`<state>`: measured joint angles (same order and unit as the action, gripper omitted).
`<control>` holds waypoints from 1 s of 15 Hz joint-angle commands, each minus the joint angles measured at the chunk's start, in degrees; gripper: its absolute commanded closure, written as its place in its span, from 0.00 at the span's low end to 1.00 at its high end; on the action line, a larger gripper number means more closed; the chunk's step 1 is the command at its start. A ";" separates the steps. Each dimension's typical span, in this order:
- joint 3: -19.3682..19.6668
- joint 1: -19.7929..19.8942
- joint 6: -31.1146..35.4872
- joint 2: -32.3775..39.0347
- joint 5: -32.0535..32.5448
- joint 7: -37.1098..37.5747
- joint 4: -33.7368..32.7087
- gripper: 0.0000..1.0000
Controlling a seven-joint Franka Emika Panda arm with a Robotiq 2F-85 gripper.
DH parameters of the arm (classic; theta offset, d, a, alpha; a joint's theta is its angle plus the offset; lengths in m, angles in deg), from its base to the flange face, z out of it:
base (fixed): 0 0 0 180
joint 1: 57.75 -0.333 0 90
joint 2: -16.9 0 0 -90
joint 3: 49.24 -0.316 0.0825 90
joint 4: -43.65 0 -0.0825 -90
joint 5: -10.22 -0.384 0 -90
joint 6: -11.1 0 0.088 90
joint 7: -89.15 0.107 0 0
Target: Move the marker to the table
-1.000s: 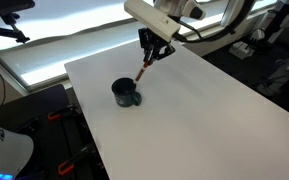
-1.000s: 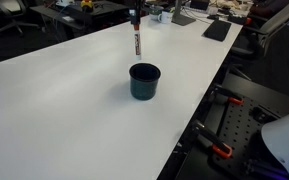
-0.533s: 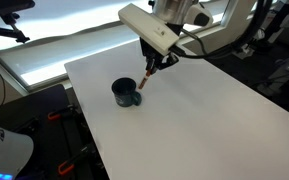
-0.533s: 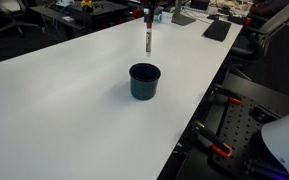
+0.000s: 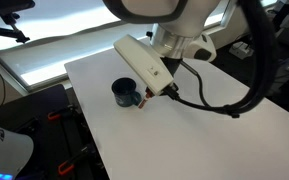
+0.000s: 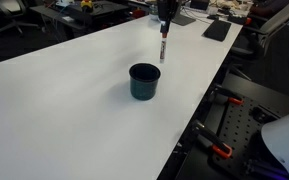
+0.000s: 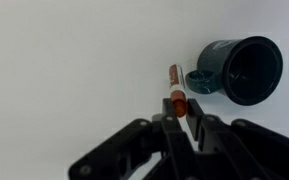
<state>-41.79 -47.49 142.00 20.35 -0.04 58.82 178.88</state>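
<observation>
Nearest, a dark blue-black handled mug [image 6: 144,81] is noted standing on the large white matte tabletop [image 6: 54,100], toward one long edge. Just beyond it, the thin reddish-orange marker [image 6: 163,48] is held upright, pinched at its upper end by the narrowly closed jaws of the black gripper [image 6: 164,28]. The tip hangs clear of the tabletop. If released upright, the marker would likely topple and could roll against the mug or toward the edge.

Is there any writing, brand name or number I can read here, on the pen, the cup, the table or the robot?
No text can be read in any view.
marker: a paler band that may be a label, too blurred to read.
mug: plain dark surface, no print showing.
table: plain white, no marks.
gripper: black, holding the marker, no lettering visible.
</observation>
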 commanded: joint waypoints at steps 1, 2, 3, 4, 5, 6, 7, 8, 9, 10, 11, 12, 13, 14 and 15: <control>-0.45 -0.41 4.71 0.89 -1.39 -1.53 2.20 0.96; -0.89 -0.75 5.97 1.72 -1.36 -1.20 2.30 0.96; -1.41 -1.11 7.22 2.49 -1.05 -0.63 2.32 0.96; -2.06 -1.50 8.39 3.41 -0.75 -0.06 2.22 0.96; -2.69 -1.77 9.45 4.29 -0.48 0.44 2.11 0.96; -3.34 -1.99 10.23 5.29 -0.60 0.53 1.78 0.96; -4.01 -2.24 11.00 6.30 -0.39 1.01 1.50 0.96; -4.62 -2.37 11.61 7.24 -0.43 1.03 1.22 0.96; -5.26 -2.32 12.15 8.00 -0.63 0.71 1.03 0.96; -5.81 -2.26 12.59 8.62 -0.63 0.69 0.89 0.96; -6.36 -2.02 12.91 9.14 -0.84 0.19 0.74 0.96; -6.72 -1.97 13.22 9.58 -0.67 0.61 0.61 0.96; -7.06 -1.83 13.41 9.86 -0.77 0.50 0.38 0.78; -7.56 -1.52 13.10 10.05 -1.35 -0.43 0.08 0.60; -7.74 -1.53 13.12 10.19 -1.04 -0.31 0.00 0.52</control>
<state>-48.43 -49.46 154.52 29.89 -0.04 59.11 179.65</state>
